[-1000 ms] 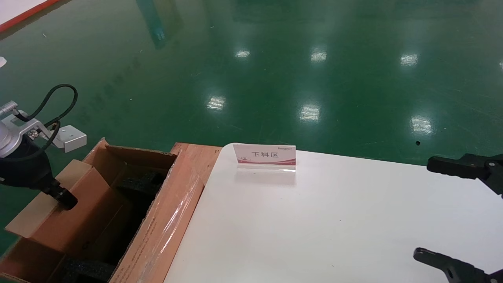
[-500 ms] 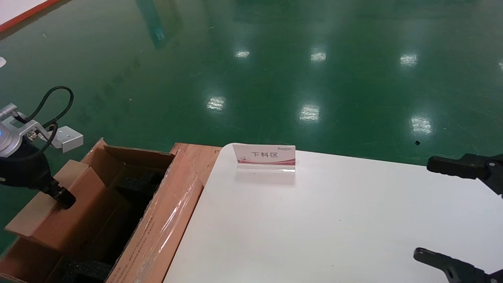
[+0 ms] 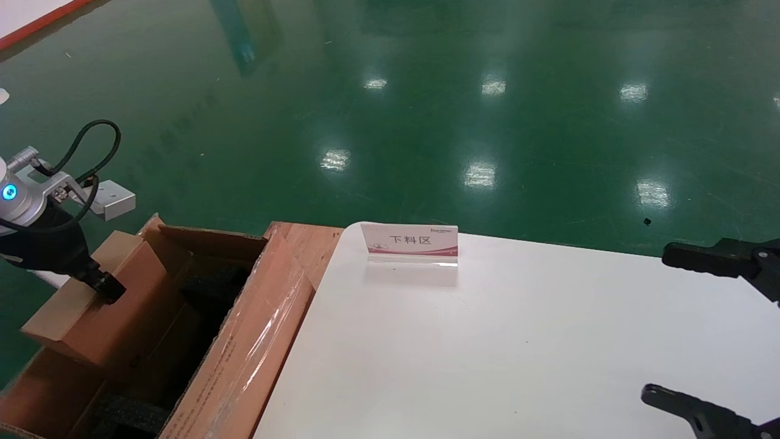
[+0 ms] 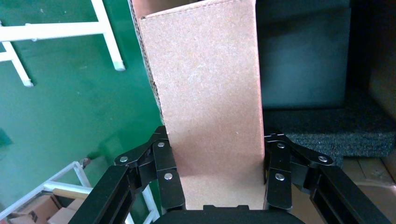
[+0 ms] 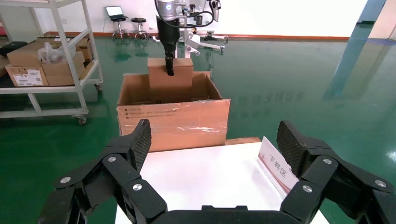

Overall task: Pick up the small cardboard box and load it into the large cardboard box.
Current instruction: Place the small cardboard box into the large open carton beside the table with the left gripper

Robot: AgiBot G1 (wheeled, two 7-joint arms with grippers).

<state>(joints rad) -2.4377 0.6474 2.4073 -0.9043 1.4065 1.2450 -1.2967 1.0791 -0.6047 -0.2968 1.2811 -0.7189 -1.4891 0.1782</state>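
Item 1: left pincer (image 4: 215, 177), black, clamped on the 2 opposite side faces of the small plain pinkish-brown rectangular cardboard box (image 3: 91, 299); its fingers (image 4: 161, 175) press flat against the carton's sides. In the head view this pincer (image 3: 106, 286) sits on the top face of the small carton, above the large carton's outer edge

Item 2: small cardboard box, held tilted, its lower part inside the open top of the large brown corrugated cardboard box (image 3: 244, 341), its upper end above the rim; whether it touches the contents cannot be told

Item 3: large cardboard box, flaps open, clear shiny tape and small print along the flap nearest the desk; stands on a wooden surface (image 3: 426, 110) just beside the desk's edge

Item 4: black foam pieces (image 4: 317, 135), inside the large carton, beneath and beside the small carton

Item 5: white desk (image 3: 518, 341), just beside the large carton

Item 6: white and pink upright sign card (image 3: 410, 242) with printed characters, on the desk near the corner closest to the large carton

Item 7: right pincer (image 5: 217, 140), black, spread wide, holding nothing, over the desk's side well apart from the large carton
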